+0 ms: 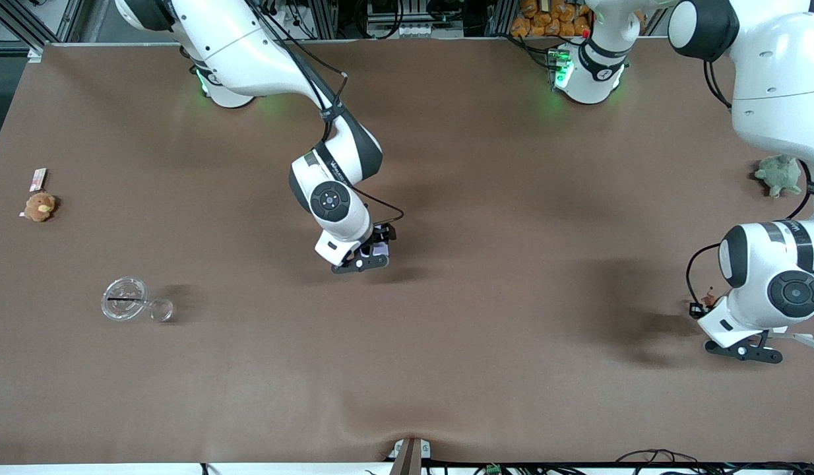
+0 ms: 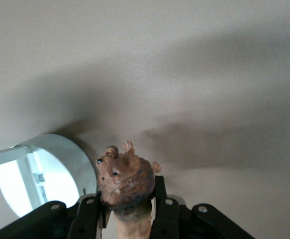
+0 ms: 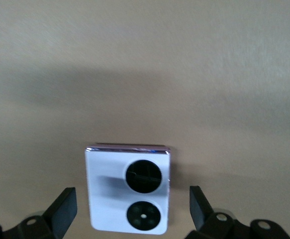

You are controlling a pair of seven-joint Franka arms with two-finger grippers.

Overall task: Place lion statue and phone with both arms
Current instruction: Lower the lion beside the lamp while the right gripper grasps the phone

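**A:** Where's the lion statue (image 2: 126, 181) on your screens?

**B:** I see it pinched in my left tool (image 2: 127, 211), jaws closed tight on its body, head poking out past the fingertips. In the front view that tool (image 1: 700, 307) sits low over the worktop (image 1: 486, 369) at the left arm's end, and only an orange-brown speck of the figurine (image 1: 711, 299) shows beside it. In the left wrist view a round white device (image 2: 43, 179) lies just beside the tool.

**A:** And the phone?

**B:** The phone (image 3: 128, 189) lies flat on the worktop, lilac face up, both black camera circles showing. My right tool (image 3: 130, 209) is spread as wide as it goes, one finger (image 3: 62, 211) either side of the phone, with a gap on each side; it grips nothing. From the front, that tool (image 1: 374, 249) is down around the phone (image 1: 379, 250) near the middle of the worktop.

**A:** How much room around each?

**B:** Plenty around the phone: bare brown surface in every direction, well apart from everything else. The lion's end is tighter, close to the worktop's edge, with a green plush turtle (image 1: 779, 174) farther from the front camera than the left tool.

**A:** Anything at the right arm's end?

**B:** A clear lid (image 1: 125, 299) with a small clear cup (image 1: 161, 309) touching it, and nearer the edge a tan plush toy (image 1: 40, 206) with a small packet (image 1: 38, 179) close by.
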